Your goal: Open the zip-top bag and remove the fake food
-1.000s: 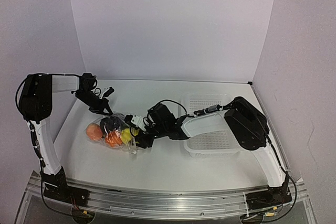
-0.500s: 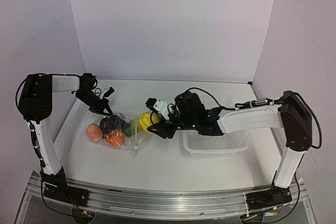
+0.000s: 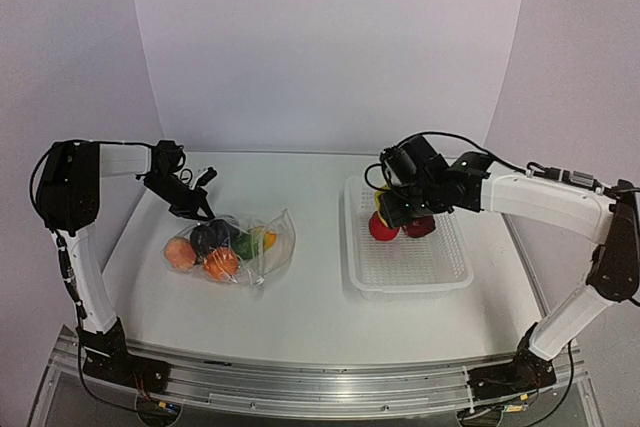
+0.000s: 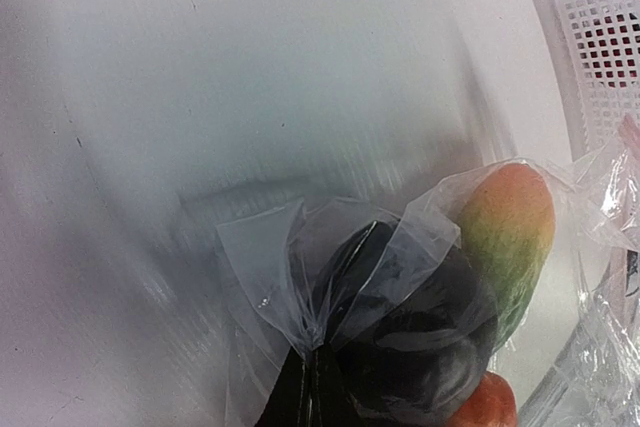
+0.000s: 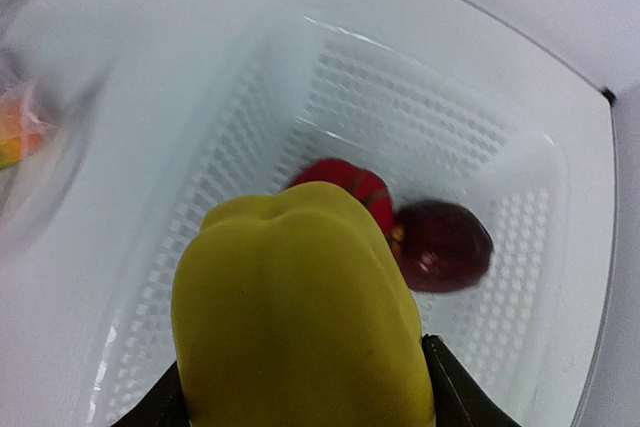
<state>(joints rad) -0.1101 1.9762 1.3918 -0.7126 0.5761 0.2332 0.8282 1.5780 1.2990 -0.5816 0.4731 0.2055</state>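
Where white walls [image 3: 330,47] ring table [image 3: 300,312], left claw [image 3: 196,209] pinching bag [image 3: 268,247] — right claw [image 3: 392,209] clutching pepper [image 5: 300,317].

Open table [image 3: 320,297] between zip-top bag [image 3: 270,247] and basket [image 3: 420,265]

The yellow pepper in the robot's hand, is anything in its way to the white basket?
Nothing blocks the drop. The right gripper holds the yellow pepper over the white basket. A red piece and a dark red piece lie on the basket floor just below and beyond it, with bare mesh beside them.
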